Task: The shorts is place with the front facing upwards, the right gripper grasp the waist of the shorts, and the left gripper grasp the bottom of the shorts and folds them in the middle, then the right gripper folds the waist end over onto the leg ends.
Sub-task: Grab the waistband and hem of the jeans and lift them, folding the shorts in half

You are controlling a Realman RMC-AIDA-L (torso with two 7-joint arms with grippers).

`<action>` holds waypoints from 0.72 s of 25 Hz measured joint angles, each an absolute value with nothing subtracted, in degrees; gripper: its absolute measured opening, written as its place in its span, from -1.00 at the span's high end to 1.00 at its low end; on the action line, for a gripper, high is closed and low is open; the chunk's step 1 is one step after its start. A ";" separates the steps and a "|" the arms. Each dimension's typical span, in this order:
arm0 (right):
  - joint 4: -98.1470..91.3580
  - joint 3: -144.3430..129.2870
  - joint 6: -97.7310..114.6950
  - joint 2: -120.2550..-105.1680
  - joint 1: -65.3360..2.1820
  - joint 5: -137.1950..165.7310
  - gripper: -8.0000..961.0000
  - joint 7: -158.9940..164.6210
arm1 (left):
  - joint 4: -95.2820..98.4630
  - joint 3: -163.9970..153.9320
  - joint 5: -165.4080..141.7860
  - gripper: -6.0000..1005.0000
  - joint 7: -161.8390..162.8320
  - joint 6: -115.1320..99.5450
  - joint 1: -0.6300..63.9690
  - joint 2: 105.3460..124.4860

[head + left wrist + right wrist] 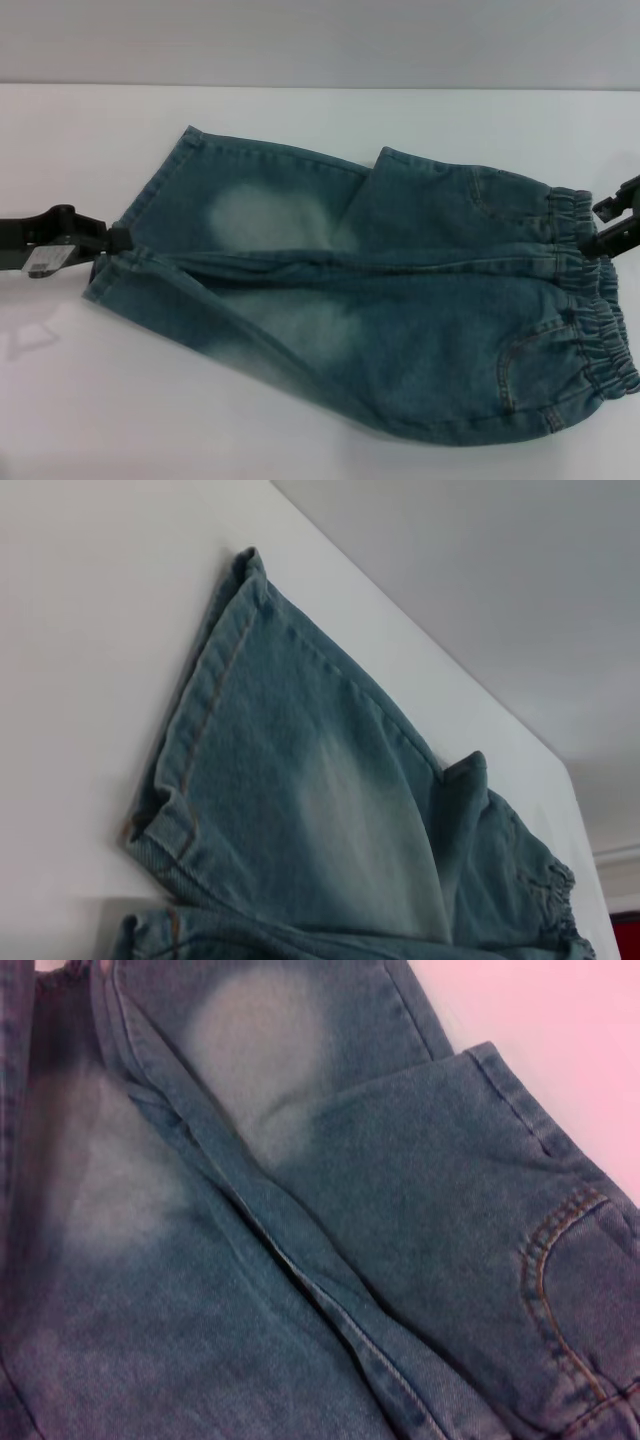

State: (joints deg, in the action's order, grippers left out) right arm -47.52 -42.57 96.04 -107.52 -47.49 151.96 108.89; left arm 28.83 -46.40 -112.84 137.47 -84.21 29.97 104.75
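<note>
Lying front-up across the white desk (320, 120), the denim shorts (380, 320) have the elastic waistband (600, 300) toward the robot's right and the leg hems (130, 250) toward its left. The two legs meet along a raised centre seam (300, 1260), and the far leg is partly creased over near the waist; a front pocket (560, 1250) shows in the right wrist view.

The left gripper (110, 238) sits at the leg hems, at the point where the two hems meet, and appears to touch the fabric — whether it is closed on the cloth cannot be told. The right gripper (610, 225) is at the waistband's mid-section; it is partly open.

Judged from this layout, the current step is the grasp for the first fold: both ends are addressed, but the lengthwise fold along the centre seam is not yet made. The next move calls for the right gripper to secure the fabric, then for both to lift together and carry one leg over the other — keeping the cloth taut between them.
</note>
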 joint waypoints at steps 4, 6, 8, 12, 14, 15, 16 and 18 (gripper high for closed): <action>-46.97 -42.56 96.05 -107.39 -48.08 152.07 -0.36 108.88 | 28.83 -46.36 -112.82 0.86 137.47 -84.00 29.97 104.75; -46.33 -42.76 96.15 -107.23 -48.44 152.16 -0.36 108.75 | 28.83 -46.28 -112.82 0.86 137.47 -83.91 29.97 104.75; -45.52 -43.53 96.40 -107.07 -48.93 152.18 -0.36 108.47 | 28.83 -46.17 -112.82 0.86 137.44 -83.85 29.97 104.75; -44.49 -46.18 96.59 -107.01 -49.69 152.26 -0.36 108.41 | 28.83 -45.66 -112.82 0.86 136.97 -83.54 29.97 104.98; -44.41 -47.30 96.69 -107.01 -49.80 152.35 -0.36 108.61 | 28.83 -45.66 -112.82 0.86 136.97 -83.54 29.97 104.98; -44.39 -47.62 96.92 -107.01 -49.82 152.42 -0.36 108.67 | 28.83 -45.66 -112.82 0.86 136.97 -83.54 29.97 104.98; -44.38 -47.87 97.23 -107.01 -49.85 152.53 -0.36 108.70 | 28.85 -45.51 -112.82 0.86 136.84 -83.00 29.99 105.09; -44.27 -48.57 98.17 -107.01 -49.96 153.18 -0.36 108.75 | 28.88 -45.39 -112.81 0.86 136.81 -82.86 30.14 105.11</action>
